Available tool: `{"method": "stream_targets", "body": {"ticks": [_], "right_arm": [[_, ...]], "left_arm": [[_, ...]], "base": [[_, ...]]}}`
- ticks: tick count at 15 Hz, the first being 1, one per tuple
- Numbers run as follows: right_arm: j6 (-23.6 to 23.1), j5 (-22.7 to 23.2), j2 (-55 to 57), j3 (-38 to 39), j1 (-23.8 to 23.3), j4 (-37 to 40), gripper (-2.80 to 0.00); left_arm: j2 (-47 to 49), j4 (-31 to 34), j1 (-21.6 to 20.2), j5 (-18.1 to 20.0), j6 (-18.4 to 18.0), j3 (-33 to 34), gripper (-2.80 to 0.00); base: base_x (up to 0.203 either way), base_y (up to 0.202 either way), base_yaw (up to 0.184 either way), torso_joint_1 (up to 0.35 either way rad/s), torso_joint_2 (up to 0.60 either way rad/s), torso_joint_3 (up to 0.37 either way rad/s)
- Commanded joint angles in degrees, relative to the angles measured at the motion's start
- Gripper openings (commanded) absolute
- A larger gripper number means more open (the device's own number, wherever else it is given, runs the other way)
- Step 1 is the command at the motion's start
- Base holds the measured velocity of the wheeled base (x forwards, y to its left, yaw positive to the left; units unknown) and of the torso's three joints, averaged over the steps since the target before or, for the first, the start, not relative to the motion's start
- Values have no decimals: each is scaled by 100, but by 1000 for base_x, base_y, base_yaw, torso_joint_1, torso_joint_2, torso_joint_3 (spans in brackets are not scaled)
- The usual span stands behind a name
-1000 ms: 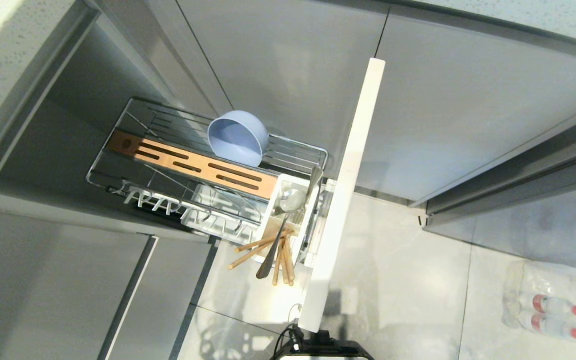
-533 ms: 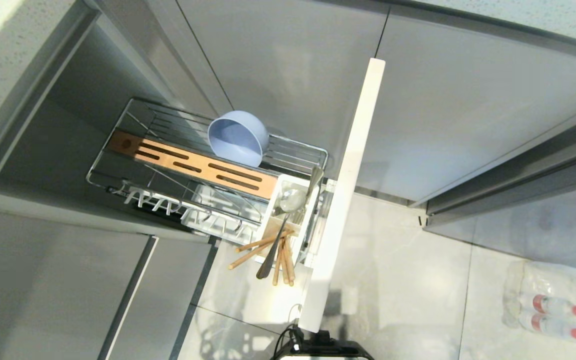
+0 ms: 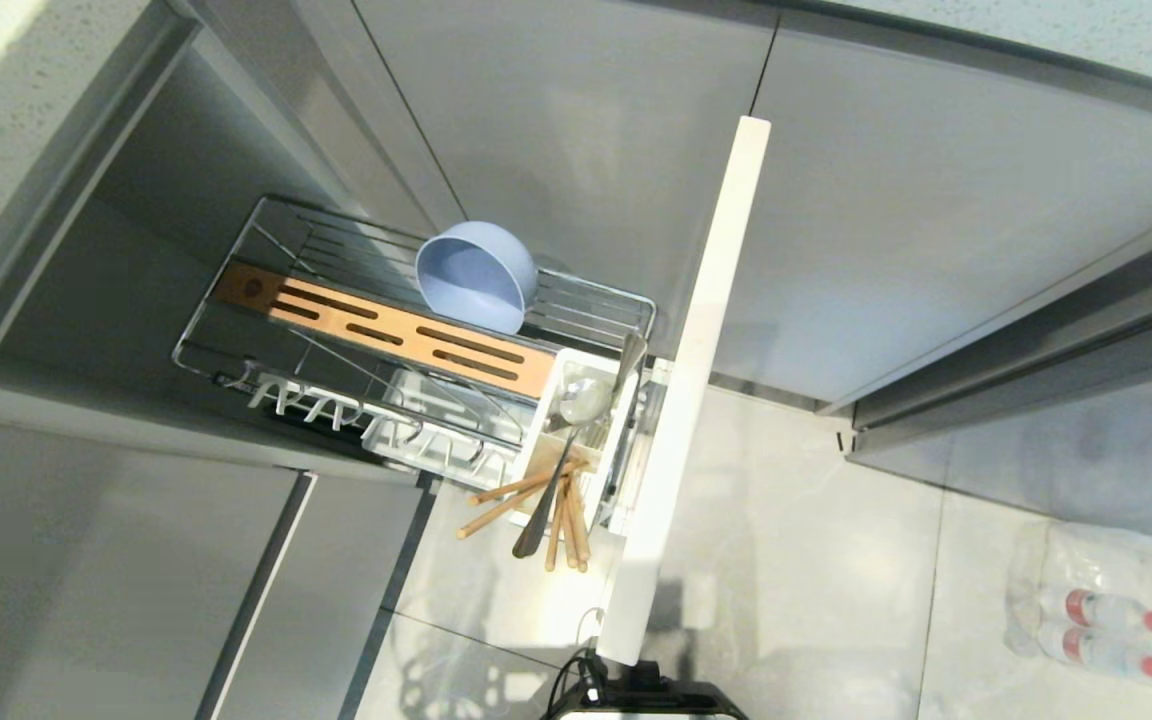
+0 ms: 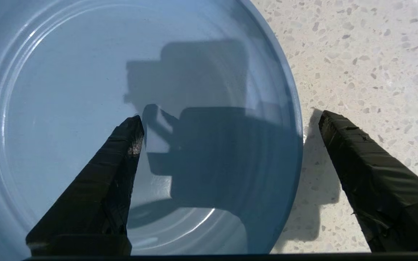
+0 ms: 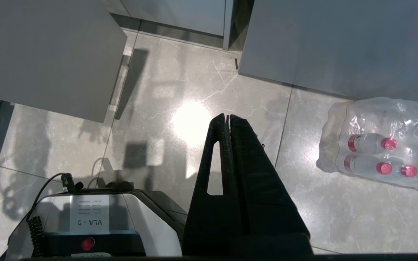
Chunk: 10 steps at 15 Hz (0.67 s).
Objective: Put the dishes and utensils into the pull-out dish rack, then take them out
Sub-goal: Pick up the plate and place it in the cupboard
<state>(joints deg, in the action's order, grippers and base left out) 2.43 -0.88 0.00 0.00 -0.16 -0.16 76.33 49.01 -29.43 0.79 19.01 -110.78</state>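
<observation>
You can read one text only: a white label (image 5: 86, 216) on the robot base (image 5: 147, 221), at about seven o'clock in the right wrist view. Its large line appears upside down and reads "VLA - 9"; the smaller lines above it are illegible.

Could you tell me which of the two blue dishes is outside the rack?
The plate, flat on the speckled counter; the bowl sits tilted in the rack.

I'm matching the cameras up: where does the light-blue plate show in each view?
Head view: not in it.
Left wrist view: the plate fills most of the picture, lying on the speckled counter.
Right wrist view: not in it.
Shared landmark: the bottled-water pack, head and right wrist views.
</observation>
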Motion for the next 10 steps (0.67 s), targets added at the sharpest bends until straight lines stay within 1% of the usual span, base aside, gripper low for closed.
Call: {"method": "stream_targets", "body": {"ticks": [1, 2, 3, 9, 10], "right_arm": [[3, 0, 9, 0, -2, -2, -280], [3, 0, 3, 0, 4, -2, -280], [3, 0, 9, 0, 3, -2, -280], [3, 0, 7, 0, -2, -2, -280], [3, 0, 9, 0, -2, -2, -280]], "left_arm": [[28, 30, -2, 29, 31, -5, 0], [30, 30, -2, 77, 34, -5, 0], [19, 30, -2, 293, 45, 1, 0], [40, 39, -19, 325, 50, 12, 0], [32, 39, -37, 325, 50, 12, -280]], "base": [[0, 0, 0, 0, 0, 0], [0, 0, 0, 0, 0, 0], [0, 0, 0, 0, 0, 0], [0, 0, 0, 0, 0, 0], [0, 0, 0, 0, 0, 0]]}}
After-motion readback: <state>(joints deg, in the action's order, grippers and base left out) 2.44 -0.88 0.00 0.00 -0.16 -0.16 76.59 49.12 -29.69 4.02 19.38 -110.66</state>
